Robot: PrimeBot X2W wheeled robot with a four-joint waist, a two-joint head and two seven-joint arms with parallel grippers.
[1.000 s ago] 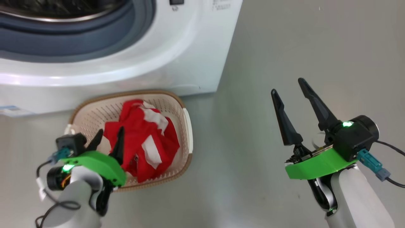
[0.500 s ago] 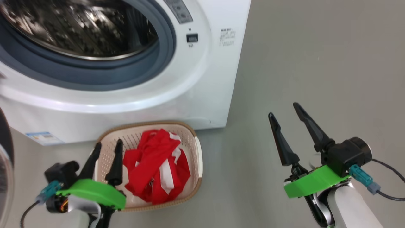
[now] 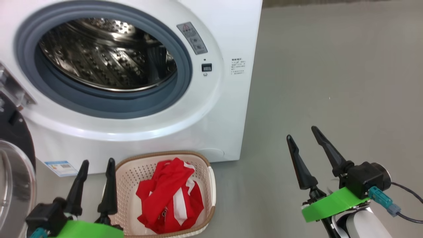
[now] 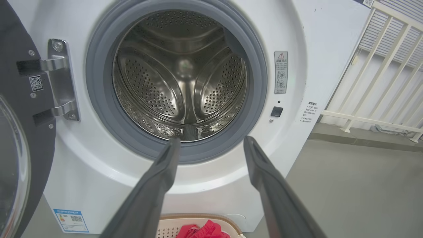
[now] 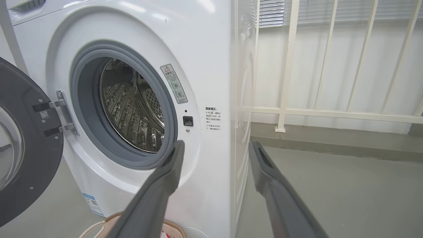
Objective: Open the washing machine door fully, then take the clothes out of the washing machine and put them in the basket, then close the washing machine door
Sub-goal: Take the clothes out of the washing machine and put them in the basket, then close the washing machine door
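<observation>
Standing wide open beside the washing machine, the washing machine door looks rigid and glossy — best pushed at its black rim, far from the hinge. Left gripper and right gripper gape empty; soft red clothes lie in the basket.
</observation>
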